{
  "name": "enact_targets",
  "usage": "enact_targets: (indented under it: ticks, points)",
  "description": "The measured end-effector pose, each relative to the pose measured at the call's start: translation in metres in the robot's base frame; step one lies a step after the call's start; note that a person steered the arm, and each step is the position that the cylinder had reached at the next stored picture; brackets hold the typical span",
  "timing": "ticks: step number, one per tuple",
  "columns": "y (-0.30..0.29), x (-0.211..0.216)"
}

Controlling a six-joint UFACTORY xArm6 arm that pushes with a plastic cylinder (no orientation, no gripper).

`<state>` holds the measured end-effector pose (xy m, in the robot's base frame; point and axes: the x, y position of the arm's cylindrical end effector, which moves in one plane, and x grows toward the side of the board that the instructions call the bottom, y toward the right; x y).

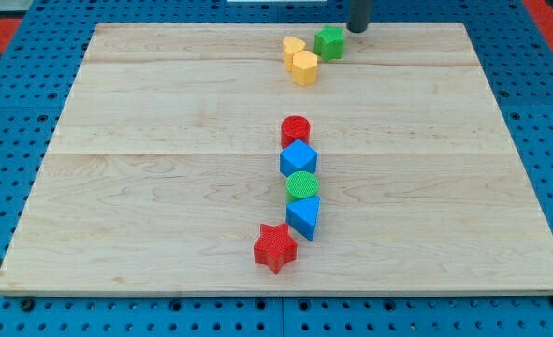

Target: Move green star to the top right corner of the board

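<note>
The rod's tip [358,29] is hovering just beside the green star [329,42], at its two o'clock; there is no gripper here to open or close. The star is sitting near the worktop's [164,187] top edge, just right of centre, touching the yellow blocks [299,59]. Most of the rightward travel, toward three o'clock, seems left to do.

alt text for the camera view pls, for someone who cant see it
My tip sits at the view's top just right of the green star, with two yellow blocks to the star's left. Down the wooden board's middle runs a line: red cylinder, blue cube, green cylinder, blue block, red star.
</note>
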<state>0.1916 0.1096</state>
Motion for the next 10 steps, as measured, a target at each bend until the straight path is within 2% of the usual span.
enact_targets:
  ticks: [2,3,5,6,7,9,10]
  points:
    - [-0.066,0.016]
    - [-0.065,0.027]
    - [-0.034,0.046]
    - [-0.047,0.063]
    - [-0.027,0.082]
    - [-0.031,0.1]
    - [0.014,0.104]
